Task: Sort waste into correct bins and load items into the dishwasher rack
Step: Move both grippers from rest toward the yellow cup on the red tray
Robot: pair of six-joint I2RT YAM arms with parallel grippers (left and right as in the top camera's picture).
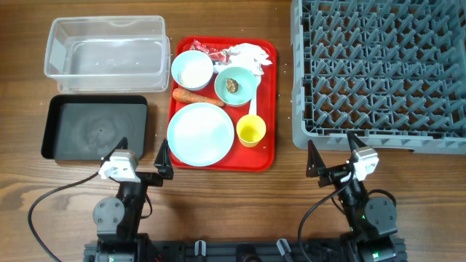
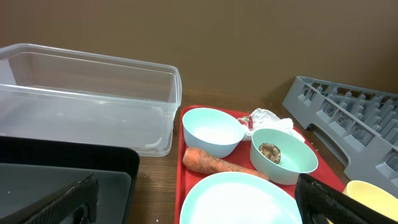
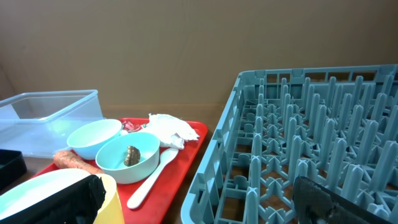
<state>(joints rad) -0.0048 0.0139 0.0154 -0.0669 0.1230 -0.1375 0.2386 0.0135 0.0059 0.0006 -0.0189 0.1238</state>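
Observation:
On the flat red tray (image 1: 271,109) lie the large pale blue plate (image 1: 196,133), a pale blue bowl, a bowl with a brown food lump (image 1: 234,85), an orange carrot (image 1: 196,97), a yellow cup (image 1: 250,132), a white spoon (image 1: 254,103), crumpled tissue (image 1: 246,54) and a red-and-white wrapper (image 1: 204,49). The clear tub (image 1: 106,55) and black tray (image 1: 95,127) are at the left. The grey dishwasher rack (image 1: 378,69) is at the right. My left gripper (image 1: 142,155) is open and empty near the table's front. My right gripper (image 1: 333,151) is open and empty in front of the rack.
The wooden table (image 1: 287,182) shows between the red tray and the rack. Black cables (image 1: 51,200) run along the front edge by the arm bases.

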